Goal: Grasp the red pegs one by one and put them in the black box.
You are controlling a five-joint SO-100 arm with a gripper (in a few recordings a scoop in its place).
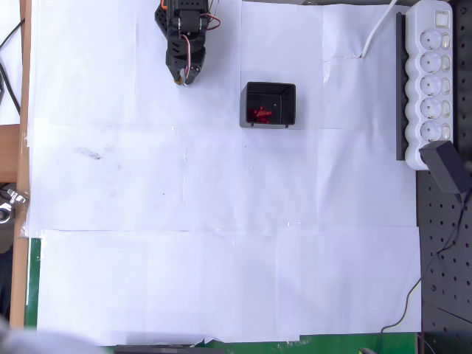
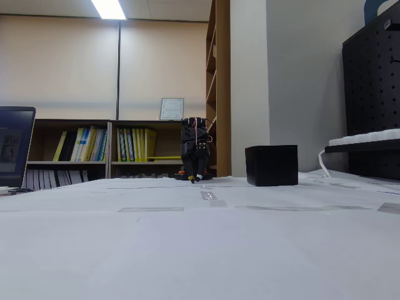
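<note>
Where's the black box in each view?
Overhead view: black box sits upper centre on the white paper, right of the gripper, red pegs inside.
Fixed view: black box stands right of centre at the table's far end, right of the gripper; only its outer walls show.
Shared landmark: the white power strip, right of the box.

Table (image 1: 221,280) covered in matt white paper sheets, seams taped. Black box (image 1: 270,104): smooth plastic, glossy inner floor; matt outside in the fixed view (image 2: 271,165). Power strip (image 1: 431,81): smooth white plastic.
</note>
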